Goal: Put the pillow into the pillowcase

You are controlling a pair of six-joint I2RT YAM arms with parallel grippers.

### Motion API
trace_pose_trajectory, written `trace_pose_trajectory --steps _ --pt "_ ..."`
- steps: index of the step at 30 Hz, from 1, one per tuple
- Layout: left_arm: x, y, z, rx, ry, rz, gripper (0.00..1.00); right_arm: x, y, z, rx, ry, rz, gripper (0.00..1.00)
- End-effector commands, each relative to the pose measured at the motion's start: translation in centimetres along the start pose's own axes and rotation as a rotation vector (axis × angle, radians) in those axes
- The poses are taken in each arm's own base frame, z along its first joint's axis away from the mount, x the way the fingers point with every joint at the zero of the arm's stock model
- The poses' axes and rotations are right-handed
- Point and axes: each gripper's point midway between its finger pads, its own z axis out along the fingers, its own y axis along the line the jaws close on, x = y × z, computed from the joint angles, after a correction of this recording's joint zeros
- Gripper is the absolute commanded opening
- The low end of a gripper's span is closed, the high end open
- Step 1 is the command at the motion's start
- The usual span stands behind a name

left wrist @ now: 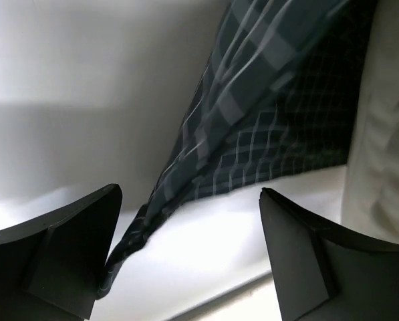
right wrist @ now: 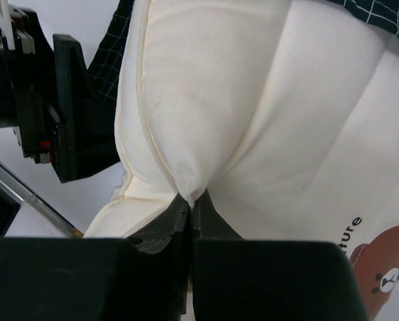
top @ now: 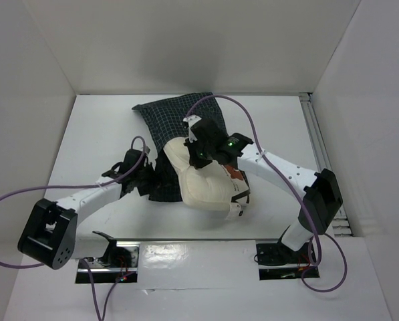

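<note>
Overhead looks down; both close wrist views share the pillow (right wrist: 252, 100)

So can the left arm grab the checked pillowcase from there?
Probably yes: the left pincer is open, and the pillowcase edge hangs right in front of it with nothing in between.

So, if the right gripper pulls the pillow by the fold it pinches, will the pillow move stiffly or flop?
Probably floppy: the pillow puckers into deep creases where the right gripper pinches it, so the cloth may stretch before the bulk follows. It looks puffy, so it is likely light for its size. Being soft and broad, it should drag rather than roll.
</note>
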Motion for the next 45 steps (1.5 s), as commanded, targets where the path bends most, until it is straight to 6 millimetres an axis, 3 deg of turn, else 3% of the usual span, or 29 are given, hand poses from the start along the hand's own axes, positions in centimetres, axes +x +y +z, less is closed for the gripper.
trace_pose_trajectory --steps 1,3,9,12,13,14,17,21,22,23,26,27,32,37,41,42,43,44,45 --pt "-2.3 -0.1 0.3 -0.041 -0.080 0.075 0.97 -3.0 1.1 -2.2 -0.058 -0.096 -0.022 0.00" --pt "-2.5 1.2 0.3 -0.112 -0.089 0.083 0.93 -2.8 1.1 -2.2 -0.056 -0.087 -0.022 0.00" --pt "-3.4 0.0 -0.2 -0.059 -0.125 0.153 0.88 -2.6 0.6 -2.1 -0.065 -0.085 -0.010 0.00" --pt "-3.5 -0.2 0.4 -0.039 -0.127 0.156 0.75 -2.6 0.8 -1.8 -0.075 -0.082 -0.002 0.00" --pt "-3.6 -0.5 0.4 -0.025 -0.130 0.158 0.70 -2.6 0.8 -1.8 -0.075 -0.082 -0.002 0.00" --pt "-3.2 -0.3 0.8 -0.020 -0.114 0.148 0.56 -2.6 0.8 -1.8 -0.075 -0.082 -0.002 0.00" --pt "-3.2 -1.3 0.9 0.022 -0.103 0.136 0.00 -2.4 0.7 -1.5 -0.072 -0.074 -0.001 0.00" --pt "-2.0 -2.4 -0.3 0.067 -0.073 0.087 0.00 -1.2 -0.2 -0.1 -0.039 -0.014 0.017 0.00" --pt "-1.6 -2.5 -0.7 0.084 -0.069 0.076 0.00 -0.6 -0.3 0.1 -0.030 0.020 0.018 0.05" --pt "-1.4 -2.7 -1.1 0.106 -0.074 0.065 0.00 -0.1 -0.1 0.5 -0.030 0.047 0.012 0.31" --pt "-0.3 -2.3 -2.4 0.133 -0.094 0.007 0.00 0.9 0.5 1.6 -0.010 0.082 -0.012 0.68" --pt "0.3 -2.0 -2.4 0.144 -0.091 -0.002 0.00 1.1 0.5 2.2 -0.009 0.086 -0.012 0.85" --pt "1.2 -1.4 -3.0 0.157 -0.101 -0.021 0.00 2.2 2.5 3.8 0.016 0.127 -0.088 1.00" --pt "1.8 -0.4 -2.8 0.150 -0.100 -0.047 0.00 3.5 5.4 5.2 0.004 0.172 -0.163 1.00" --pt "2.0 -0.6 -3.1 0.178 -0.111 -0.059 0.00 4.9 6.4 8.7 -0.006 0.197 -0.149 1.00" --pt "2.1 -0.5 -3.0 0.181 -0.113 -0.067 0.00 6.2 5.4 10.3 0.020 0.241 -0.134 0.89" --pt "1.8 -1.2 -3.5 0.216 -0.132 -0.057 0.00 5.7 4.9 11.1 0.025 0.231 -0.122 0.34" --pt "2.2 -1.3 -3.6 0.234 -0.122 -0.052 0.00 5.2 4.8 11.8 0.022 0.229 -0.079 0.03" --pt "2.5 -1.3 -3.6 0.247 -0.115 -0.058 0.00 3.6 3.4 12.0 0.030 0.200 -0.031 0.00"
